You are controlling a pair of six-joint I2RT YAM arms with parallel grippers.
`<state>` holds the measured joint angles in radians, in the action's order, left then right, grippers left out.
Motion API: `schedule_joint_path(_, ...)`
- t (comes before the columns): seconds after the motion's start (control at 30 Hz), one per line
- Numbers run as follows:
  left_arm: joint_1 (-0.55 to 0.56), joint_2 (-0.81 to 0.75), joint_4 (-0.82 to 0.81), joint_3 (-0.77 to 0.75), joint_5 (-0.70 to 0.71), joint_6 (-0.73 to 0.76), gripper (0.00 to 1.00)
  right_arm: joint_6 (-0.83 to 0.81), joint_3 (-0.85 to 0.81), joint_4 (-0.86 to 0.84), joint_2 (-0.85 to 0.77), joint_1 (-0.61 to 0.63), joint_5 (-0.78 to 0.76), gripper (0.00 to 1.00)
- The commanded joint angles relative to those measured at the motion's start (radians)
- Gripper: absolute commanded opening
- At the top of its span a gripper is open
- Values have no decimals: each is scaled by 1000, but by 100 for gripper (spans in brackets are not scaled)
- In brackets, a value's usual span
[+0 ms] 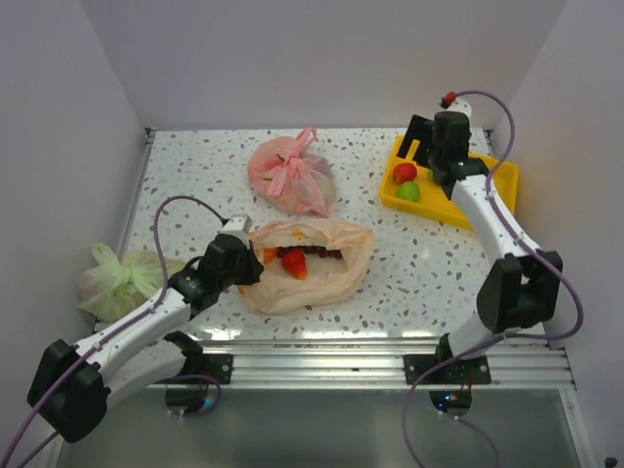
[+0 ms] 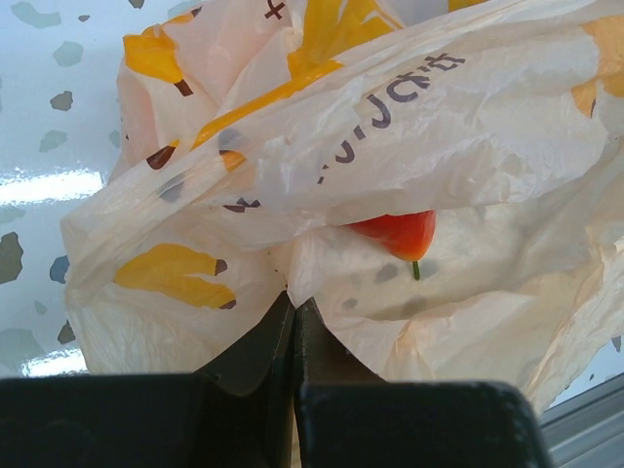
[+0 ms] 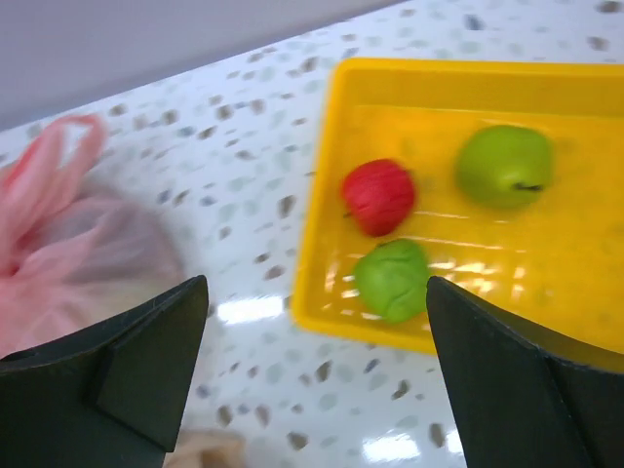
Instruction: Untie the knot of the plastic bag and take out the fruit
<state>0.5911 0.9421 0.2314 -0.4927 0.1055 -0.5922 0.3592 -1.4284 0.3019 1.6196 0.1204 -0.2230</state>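
Observation:
The peach-orange plastic bag (image 1: 322, 278) lies mid-table with its mouth open; no knot shows. Inside it I see a red strawberry-like piece (image 1: 293, 263), an orange piece (image 1: 271, 255) and dark grapes (image 1: 320, 253). My left gripper (image 1: 250, 265) is shut on the bag's film (image 2: 214, 322) at its left edge, jaws pinched together (image 2: 293, 300); a red-orange fruit (image 2: 398, 234) shows through the folds. My right gripper (image 1: 421, 151) hangs open and empty (image 3: 317, 292) over the yellow tray (image 3: 575, 283), which holds a red apple (image 3: 378, 195), a green apple (image 3: 504, 164) and a green pear (image 3: 392, 280).
A smaller knotted pink bag (image 1: 292, 175) lies behind the peach bag and shows blurred in the right wrist view (image 3: 68, 244). A pale green bag (image 1: 122, 278) sits at the table's left edge. The yellow tray (image 1: 487, 200) is at the back right. White walls enclose the table.

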Motion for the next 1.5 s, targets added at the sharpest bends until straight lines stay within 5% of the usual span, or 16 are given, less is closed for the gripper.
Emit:
schedule_joint_path(0.0, -4, -11, -41, 17, -16, -20, 2, -29, 46, 26, -118, 152, 140, 96)
schedule_joint_path(0.3, -4, 15, -55, 14, -26, -31, 2, -11, 224, -33, -303, 537, 266, 93)
schedule_joint_path(0.67, -4, 26, -52, 6, -23, -52, 1, 53, 356, -115, -218, 876, 237, 83)
schedule_joint_path(1.0, -2, 11, -24, -13, -21, -61, 1, 89, 401, -182, -81, 903, 97, 73)
schedule_joint_path(1.47, 9, 17, -7, -43, -41, -51, 2, 158, 341, -322, 140, 900, -150, 88)
